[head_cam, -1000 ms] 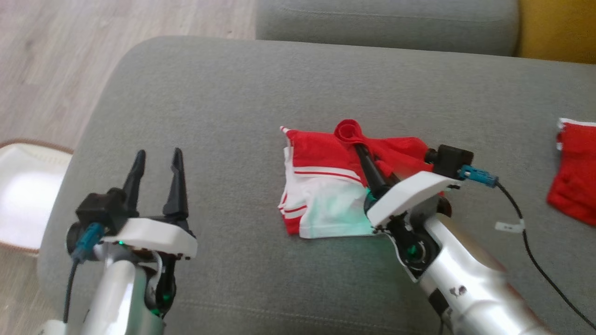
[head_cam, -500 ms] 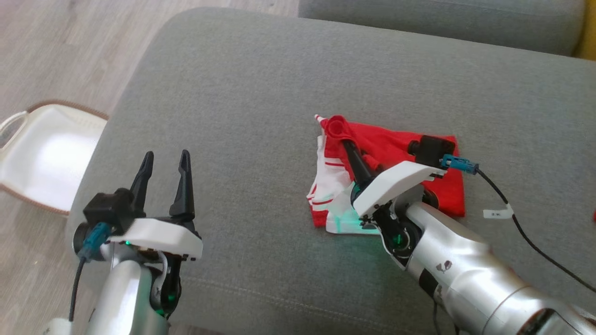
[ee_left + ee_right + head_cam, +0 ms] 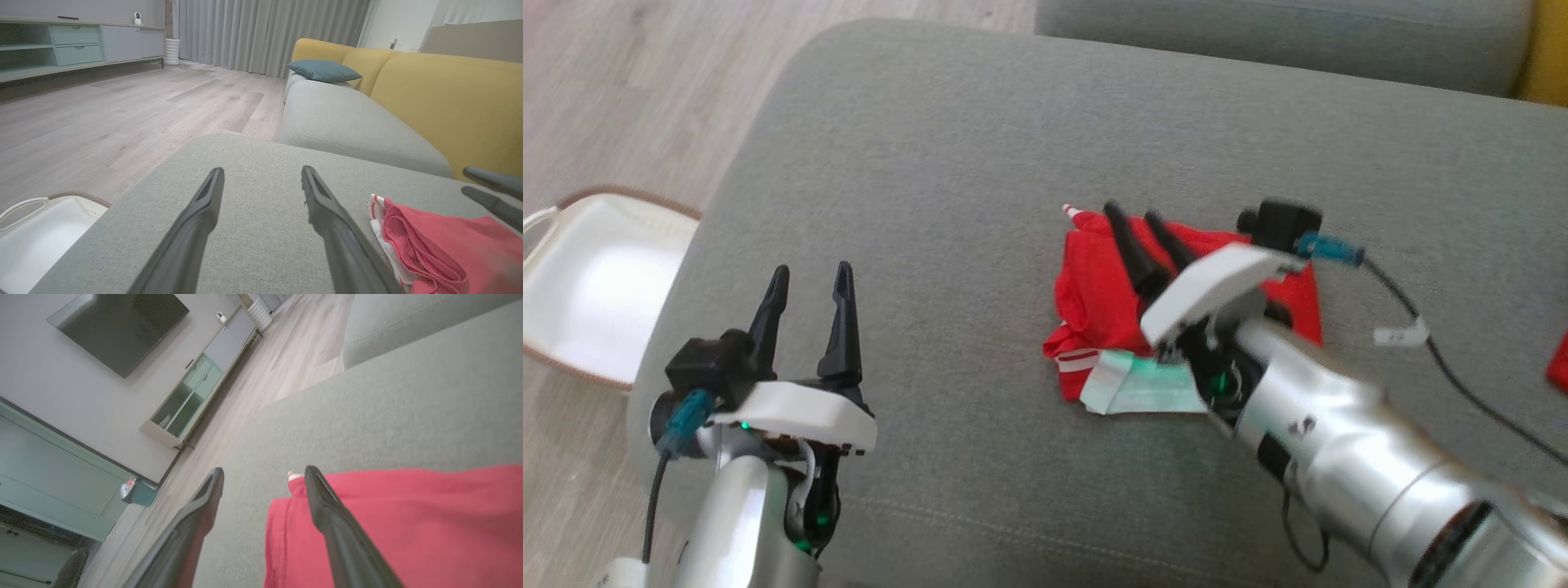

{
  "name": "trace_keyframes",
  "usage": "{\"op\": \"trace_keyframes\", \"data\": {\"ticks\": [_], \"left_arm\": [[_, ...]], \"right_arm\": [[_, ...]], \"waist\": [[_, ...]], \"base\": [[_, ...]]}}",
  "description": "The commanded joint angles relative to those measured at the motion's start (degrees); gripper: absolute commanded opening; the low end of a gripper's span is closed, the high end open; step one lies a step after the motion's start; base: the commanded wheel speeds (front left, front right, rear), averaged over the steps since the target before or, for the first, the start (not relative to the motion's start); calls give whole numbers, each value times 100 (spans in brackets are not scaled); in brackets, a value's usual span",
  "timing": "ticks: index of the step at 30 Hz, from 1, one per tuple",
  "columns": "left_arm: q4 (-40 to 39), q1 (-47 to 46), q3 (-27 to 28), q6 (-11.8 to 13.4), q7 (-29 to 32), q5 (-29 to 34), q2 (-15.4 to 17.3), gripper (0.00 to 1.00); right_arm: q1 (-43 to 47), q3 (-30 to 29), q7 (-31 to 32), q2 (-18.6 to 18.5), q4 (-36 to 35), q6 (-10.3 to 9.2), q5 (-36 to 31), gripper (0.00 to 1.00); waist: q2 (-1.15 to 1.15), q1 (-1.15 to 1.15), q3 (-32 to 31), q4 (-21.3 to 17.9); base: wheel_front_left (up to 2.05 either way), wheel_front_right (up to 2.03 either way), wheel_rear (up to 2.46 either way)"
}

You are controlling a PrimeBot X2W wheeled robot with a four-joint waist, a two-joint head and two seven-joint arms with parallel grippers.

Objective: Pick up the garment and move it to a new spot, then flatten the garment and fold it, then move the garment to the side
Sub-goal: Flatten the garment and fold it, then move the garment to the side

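The garment [image 3: 1098,302] lies on the grey sofa seat [image 3: 947,163], a little to the robot's right of the seat's middle. It is a red piece lying in loose folds, with a white part edged in thin red stripes showing from under its near edge. A green glow from the arm's light tints that white part.

The right gripper [image 3: 1131,214] sits low over the garment, its 2 dark fingers pointing away from the robot and spread apart. From the right wrist view, one finger stands over the red cloth and the other over bare grey fabric, with nothing pinched between them. Whether the fingers rest on the cloth or hang just above it, I cannot tell. A black cable [image 3: 1445,359] trails from the wrist across the seat.

The left gripper [image 3: 813,269] hovers over the near left part of the seat, well apart from the garment, its fingers also spread wide and holding nothing.

Beside the seat's left edge, a white basket [image 3: 596,302] with a brown rim stands on the pale wood floor [image 3: 621,98]. A second scrap of red cloth [image 3: 1560,363] shows at the far right edge. In the left wrist view, a yellow backrest [image 3: 441,102] rises behind the seat, with a blue-green pillow [image 3: 322,70] at its far end.
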Motion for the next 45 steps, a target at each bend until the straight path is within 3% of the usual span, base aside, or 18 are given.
{"op": "trace_keyframes", "data": {"ticks": [1,6,12,13,15,19,23,24,30,33,45], "left_arm": [[-215,-264,222,30,-45,-25,51,100],[-301,-217,296,38,-45,-6,50,100],[-499,-204,334,42,-45,-8,48,100],[-499,-204,334,42,-45,-8,48,100],[-590,-203,353,52,-45,-36,47,100],[-727,-179,353,64,-45,-86,45,100],[-806,-113,307,100,-45,-120,45,100],[-832,-58,278,119,-45,-132,44,100],[-941,116,195,143,-45,-114,44,100],[-1018,202,190,135,-45,-92,44,100],[-1139,353,209,97,-45,-46,44,100]], "right_arm": [[-299,-111,-78,83,-15,37,-58,100],[-654,-380,-78,83,452,37,-614,100],[-1100,-1054,-78,79,1147,37,-2069,100],[-1100,-1054,-78,79,1147,37,-2069,100],[-1176,-1391,-78,-49,1168,37,-2699,100],[-911,-2298,-78,-476,644,37,-4032,100],[-99,-3444,-78,-633,-219,37,-5507,100],[431,-4090,-78,-518,-656,37,-6181,100],[1931,-5568,-79,6,-1828,37,-7712,100],[2390,-5829,-79,74,-2250,37,-7960,100],[2910,-5684,35,82,-2943,37,-7597,100]], "waist": [[0,0,-61,-119],[0,0,-147,-411],[0,0,-206,-730],[0,0,-206,-730],[0,0,-209,-828],[0,0,-222,-1000],[0,0,-247,-1130],[0,0,-261,-1179],[0,0,-263,-1265],[0,0,-249,-1295],[0,0,-217,-1317]], "base": [[0,0,0],[0,0,0],[0,0,0],[0,0,0],[0,0,0],[0,0,0],[0,0,0],[0,0,0],[0,0,0],[0,0,0],[0,0,0]]}}
